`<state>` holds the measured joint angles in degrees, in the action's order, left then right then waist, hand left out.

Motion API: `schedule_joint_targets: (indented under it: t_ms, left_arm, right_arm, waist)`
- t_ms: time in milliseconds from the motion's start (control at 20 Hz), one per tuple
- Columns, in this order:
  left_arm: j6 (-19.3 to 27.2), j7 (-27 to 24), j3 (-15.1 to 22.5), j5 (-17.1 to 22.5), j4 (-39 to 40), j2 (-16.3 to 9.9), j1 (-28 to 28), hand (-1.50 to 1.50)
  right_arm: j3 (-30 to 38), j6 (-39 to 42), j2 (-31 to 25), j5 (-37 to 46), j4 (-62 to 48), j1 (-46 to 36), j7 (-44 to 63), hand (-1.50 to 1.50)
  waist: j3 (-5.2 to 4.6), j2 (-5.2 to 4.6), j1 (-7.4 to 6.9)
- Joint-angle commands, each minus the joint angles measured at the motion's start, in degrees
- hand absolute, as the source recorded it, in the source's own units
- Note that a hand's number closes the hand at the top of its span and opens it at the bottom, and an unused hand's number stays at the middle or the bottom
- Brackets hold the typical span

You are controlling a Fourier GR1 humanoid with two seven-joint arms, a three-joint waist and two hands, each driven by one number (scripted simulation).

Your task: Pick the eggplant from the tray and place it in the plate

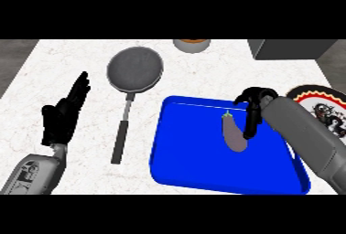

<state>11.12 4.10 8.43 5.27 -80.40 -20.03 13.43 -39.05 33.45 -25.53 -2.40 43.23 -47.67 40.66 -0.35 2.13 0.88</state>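
Inspector A: Item one, the eggplant (234,134). Where is it?

Inspector B: Lying in the blue tray (196,160), right of the tray's middle, stem end pointing away from the robot. It sits just left of the right hand's fingers (251,128), which hang curled downward. I cannot tell whether they touch it.

Inspector A: So does the right hand (255,101) hold the eggplant or not?

Inspector B: I can't say. Fingers bent, poised over the tray's right half.

Inspector A: The plate (323,109)?

Inspector B: On the tabletop (61,59) to the right of those fingers, partly hidden behind the right forearm. Patterned, dark rim.

Inspector A: Left hand (64,116)?

Inspector B: At the view's left, fingers straight and upright, resting, well apart from the tray.

Inspector A: Other items?

Inspector B: A grey frying pan (135,69) between the left fingers and the tray, handle toward the robot. A bowl (192,45) at the far edge, and a dark box (287,49) beyond the right fingers.
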Motion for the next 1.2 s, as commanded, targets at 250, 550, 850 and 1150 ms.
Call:
schedule_joint_targets:
  t_ms: [250, 550, 850, 1150]
  left_arm:
    - [2.0, 0.0, -3.5, 1.0, 1.0, -0.9, -2.6, 0.0]
    - [2.3, -0.8, -4.6, 1.3, 0.6, -1.6, -5.1, 0.0]
    - [1.4, -2.1, -4.1, 1.6, -0.4, -1.1, -5.9, 0.0]
    - [1.0, -0.7, -1.6, 0.5, -3.1, -0.2, -4.0, 0.0]
  right_arm:
    - [5.0, -9.8, -29.5, 7.8, 3.9, 5.0, -26.9, 1.5]
    - [13.8, -24.3, -39.3, 6.8, 3.0, 8.6, -48.0, 1.5]
    - [23.3, -31.4, -43.2, 0.6, -1.7, 15.0, -72.9, 1.5]
    - [29.8, -27.6, -45.4, -4.6, -10.9, 23.6, -98.1, 1.5]
  waist:
    - [1.39, -0.12, 9.33]
    - [1.73, -0.23, 9.42]
    - [1.52, -1.33, 7.66]
    - [1.07, -2.05, 3.21]
